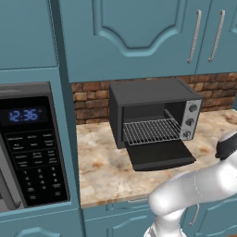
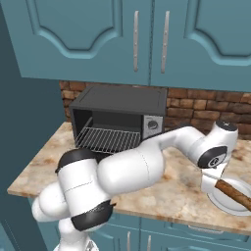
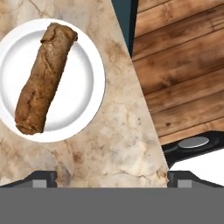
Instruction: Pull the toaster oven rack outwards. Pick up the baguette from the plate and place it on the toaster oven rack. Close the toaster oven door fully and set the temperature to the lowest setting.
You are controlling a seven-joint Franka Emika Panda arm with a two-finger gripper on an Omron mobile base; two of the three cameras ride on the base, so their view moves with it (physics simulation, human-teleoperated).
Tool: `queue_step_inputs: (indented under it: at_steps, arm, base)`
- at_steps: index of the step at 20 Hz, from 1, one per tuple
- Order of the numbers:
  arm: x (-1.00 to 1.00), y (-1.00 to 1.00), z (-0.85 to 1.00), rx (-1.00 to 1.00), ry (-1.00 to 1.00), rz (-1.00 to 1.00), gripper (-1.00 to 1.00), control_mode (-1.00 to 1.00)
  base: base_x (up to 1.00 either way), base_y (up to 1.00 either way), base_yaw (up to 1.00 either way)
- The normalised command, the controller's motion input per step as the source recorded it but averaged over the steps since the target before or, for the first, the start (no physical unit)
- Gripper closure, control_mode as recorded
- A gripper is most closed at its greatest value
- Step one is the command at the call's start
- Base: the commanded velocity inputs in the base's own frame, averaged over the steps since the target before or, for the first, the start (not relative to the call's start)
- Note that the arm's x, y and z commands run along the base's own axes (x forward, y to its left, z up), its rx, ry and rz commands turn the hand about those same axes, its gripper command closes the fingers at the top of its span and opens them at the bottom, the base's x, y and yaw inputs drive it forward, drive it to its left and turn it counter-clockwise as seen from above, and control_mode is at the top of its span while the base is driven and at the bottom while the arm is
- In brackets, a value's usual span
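While the pincer [image 3: 112, 178] hangs spread and empty over the counter [image 3: 131, 131], the baguette [image 3: 43, 79] lies on its white plate [image 3: 85, 83], up and left in the hand view; closing from here would likely catch nothing. Across the counter, the left base view shows the toaster oven door [image 1: 159, 156] down and the toaster oven rack [image 1: 150, 131]; the hand view shows neither.

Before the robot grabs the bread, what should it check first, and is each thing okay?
1. Toaster oven door folded down open: ok.
2. Toaster oven rack pulled outwards: cannot tell.
3. Baguette lying whole on the plate: ok.
4. Gripper open: ok.
5. Gripper centred over the baguette: not ok, the bread sits off to one side in the hand view.
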Motion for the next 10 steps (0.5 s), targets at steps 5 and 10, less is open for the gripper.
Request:
queue_step_inputs:
  at_steps: [5, 10]
  arm:
    - [0.24, -0.31, -0.24, 0.02, 0.02, 0.00, -1.00, -1.00]
    - [0.22, -0.35, -0.22, 0.03, 0.04, 0.00, -1.00, -1.00]
  base:
    - [0.00, 0.00, 0.00]
    - [0.00, 0.00, 0.00]
